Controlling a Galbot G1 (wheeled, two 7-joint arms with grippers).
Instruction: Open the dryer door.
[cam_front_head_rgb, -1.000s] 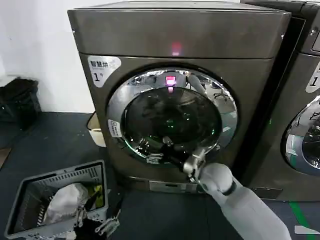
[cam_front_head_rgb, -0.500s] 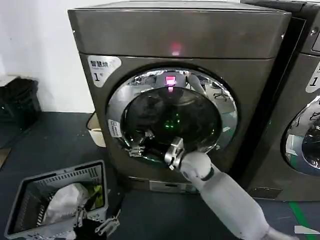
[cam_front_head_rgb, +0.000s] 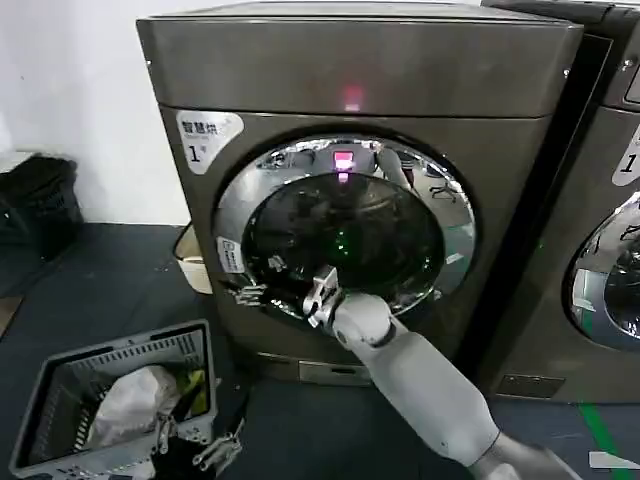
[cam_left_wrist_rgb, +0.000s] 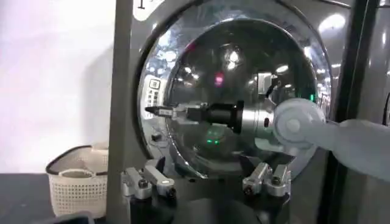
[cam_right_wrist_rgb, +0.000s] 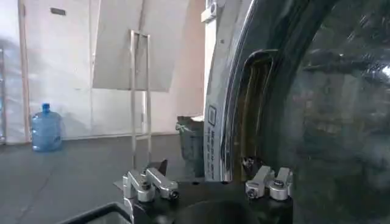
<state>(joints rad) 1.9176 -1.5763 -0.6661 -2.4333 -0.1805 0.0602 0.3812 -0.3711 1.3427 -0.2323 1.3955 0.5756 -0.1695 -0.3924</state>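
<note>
The dryer door (cam_front_head_rgb: 345, 228) sits shut in the front of the dryer (cam_front_head_rgb: 350, 150), so the opening is not yet done. The right gripper (cam_front_head_rgb: 245, 293), fingers wide open and empty, reaches the chrome ring's handle side (recess just ahead). Left gripper (cam_front_head_rgb: 190, 447) waits low, spread open.

A grey laundry basket (cam_front_head_rgb: 115, 400) holding white cloth sits on the dark floor (cam_front_head_rgb: 100, 290) at near left. A white basket (cam_left_wrist_rgb: 76, 182) stands farther back by the wall. A neighbouring machine (cam_front_head_rgb: 590, 200) stands at right.
</note>
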